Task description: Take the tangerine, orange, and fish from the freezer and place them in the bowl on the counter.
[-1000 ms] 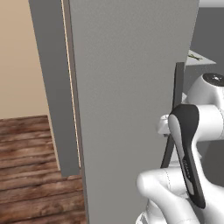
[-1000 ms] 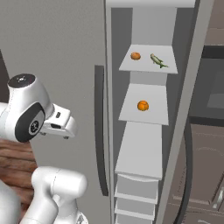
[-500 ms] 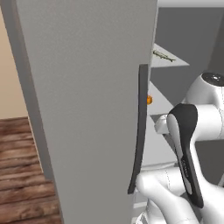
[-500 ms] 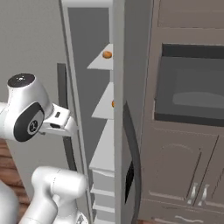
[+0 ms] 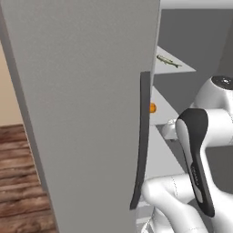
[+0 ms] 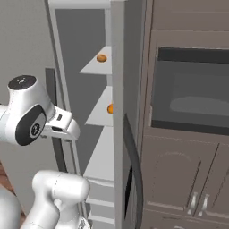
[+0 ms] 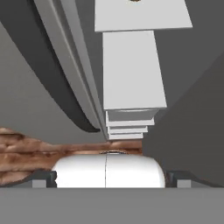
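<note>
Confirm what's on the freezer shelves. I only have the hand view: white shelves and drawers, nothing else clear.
Observer: In the left base view, a fish lies on the upper shelf.
Operator: Any fruit?
Observer: Yes. In the right base view, a round orange fruit sits on that upper shelf.
Operator: And the other one?
Observer: A second orange fruit sits on the shelf below, partly hidden behind the edge of the open door. I can't tell which one is the tangerine.
</note>
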You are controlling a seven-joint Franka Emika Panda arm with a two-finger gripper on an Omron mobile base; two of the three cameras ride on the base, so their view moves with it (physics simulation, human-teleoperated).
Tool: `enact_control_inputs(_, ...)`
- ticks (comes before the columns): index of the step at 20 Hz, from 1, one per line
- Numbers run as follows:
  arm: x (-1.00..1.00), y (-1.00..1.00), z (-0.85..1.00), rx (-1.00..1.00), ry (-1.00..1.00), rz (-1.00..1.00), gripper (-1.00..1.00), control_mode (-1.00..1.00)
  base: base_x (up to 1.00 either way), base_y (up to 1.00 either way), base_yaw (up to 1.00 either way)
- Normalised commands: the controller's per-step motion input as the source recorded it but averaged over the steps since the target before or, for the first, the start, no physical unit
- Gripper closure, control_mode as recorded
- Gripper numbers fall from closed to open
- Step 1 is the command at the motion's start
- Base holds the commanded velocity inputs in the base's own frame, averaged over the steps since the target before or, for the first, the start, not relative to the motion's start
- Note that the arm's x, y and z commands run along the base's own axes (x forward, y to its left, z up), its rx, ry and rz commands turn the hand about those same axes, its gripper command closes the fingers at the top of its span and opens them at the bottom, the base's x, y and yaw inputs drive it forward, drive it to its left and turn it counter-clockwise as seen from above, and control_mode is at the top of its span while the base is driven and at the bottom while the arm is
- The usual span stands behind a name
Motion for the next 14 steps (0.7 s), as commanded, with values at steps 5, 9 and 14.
enact_control_inputs(5, 0.00, 0.00, 0.00, 0.00, 0.00, 0.00, -1.00, 1.00, 0.51, -0.29, -0.01)
enact_control_inputs(9, 0.00, 0.00, 0.00, 0.00, 0.00, 0.00, -1.00, 1.00, 0.18, -0.64, -0.11)
enact_control_inputs(14, 0.00, 0.00, 0.00, 0.00, 0.00, 0.00, -1.00, 1.00, 0.35, -0.57, -0.07)
